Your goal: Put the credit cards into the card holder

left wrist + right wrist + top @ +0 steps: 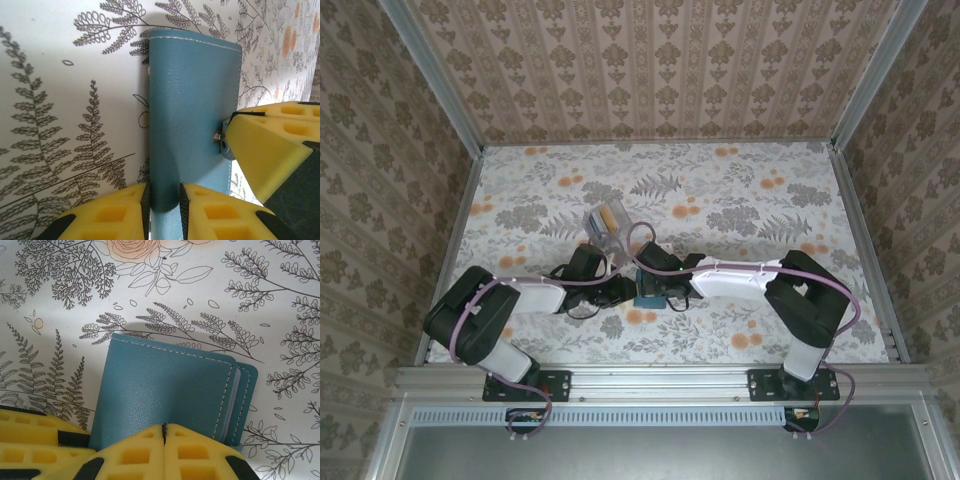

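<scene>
Left pincer (163, 194) closing on teal wallet (192, 110); right pincer (164, 429) pressed together against wallet

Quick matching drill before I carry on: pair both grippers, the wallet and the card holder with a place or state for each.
1. left gripper
2. right gripper
3. wallet
4. card holder

A. clear, farther back on the table, with a yellow-orange card in it
B. jaws shut together, tip against the wallet
C. teal, between the two grippers
D. still open around the wallet's edge, closing

Pairs: 1-D, 2-B, 3-C, 4-A
</scene>
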